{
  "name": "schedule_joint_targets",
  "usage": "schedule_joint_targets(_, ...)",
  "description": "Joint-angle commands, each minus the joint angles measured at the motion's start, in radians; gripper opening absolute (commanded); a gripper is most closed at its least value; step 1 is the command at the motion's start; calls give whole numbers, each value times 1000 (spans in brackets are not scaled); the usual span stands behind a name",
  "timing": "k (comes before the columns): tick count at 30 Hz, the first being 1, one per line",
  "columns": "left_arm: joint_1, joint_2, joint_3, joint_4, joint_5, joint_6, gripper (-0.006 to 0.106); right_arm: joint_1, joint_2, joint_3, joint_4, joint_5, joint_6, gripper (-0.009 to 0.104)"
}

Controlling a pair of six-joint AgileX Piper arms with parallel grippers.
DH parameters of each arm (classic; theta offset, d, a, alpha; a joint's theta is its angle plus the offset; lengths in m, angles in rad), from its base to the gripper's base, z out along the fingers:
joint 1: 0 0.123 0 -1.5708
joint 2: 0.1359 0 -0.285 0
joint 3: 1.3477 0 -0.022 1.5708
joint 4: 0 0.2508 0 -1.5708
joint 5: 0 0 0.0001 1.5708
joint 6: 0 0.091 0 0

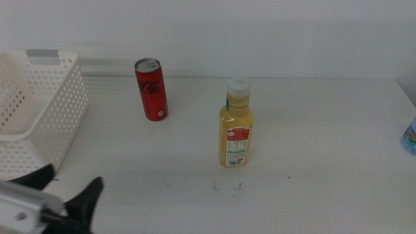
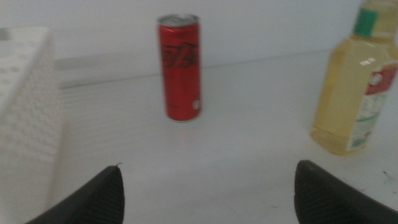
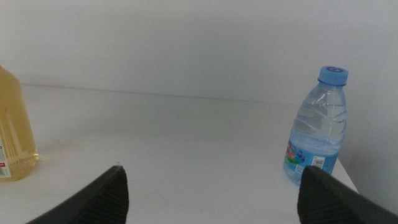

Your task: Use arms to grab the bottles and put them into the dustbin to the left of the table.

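Standing upright beyond the spread left pincer (image 1: 68, 182): slim red soda can (image 1: 151, 90), silver-topped.

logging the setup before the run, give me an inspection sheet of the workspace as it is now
surface: white table, a few dark specks near the front
job's things: red can, yellow juice bottle and water bottle upright, apart; white basket at the left
clutter: nothing seen
grippers: left gripper open, low by the basket, holding nothing; right gripper open, facing the water bottle
cables: nothing seen
surroundings: plain white wall
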Motion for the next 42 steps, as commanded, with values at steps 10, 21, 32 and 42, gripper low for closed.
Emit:
schedule_joint_targets(10,-78,575,0,-47,-660,-7,94,-10,-4,3,-5,-13,-6,93)
schedule_joint_targets(21,-78,775,0,-45,-769,-44,94,-10,-4,3,-5,-13,-6,93)
schedule_joint_targets(32,-78,767,0,-67,-769,-49,94,-10,-4,3,-5,-13,-6,93)
schedule_joint_targets(42,-78,769,-51,-110,-763,2,94,-10,-4,3,-5,-13,-6,93)
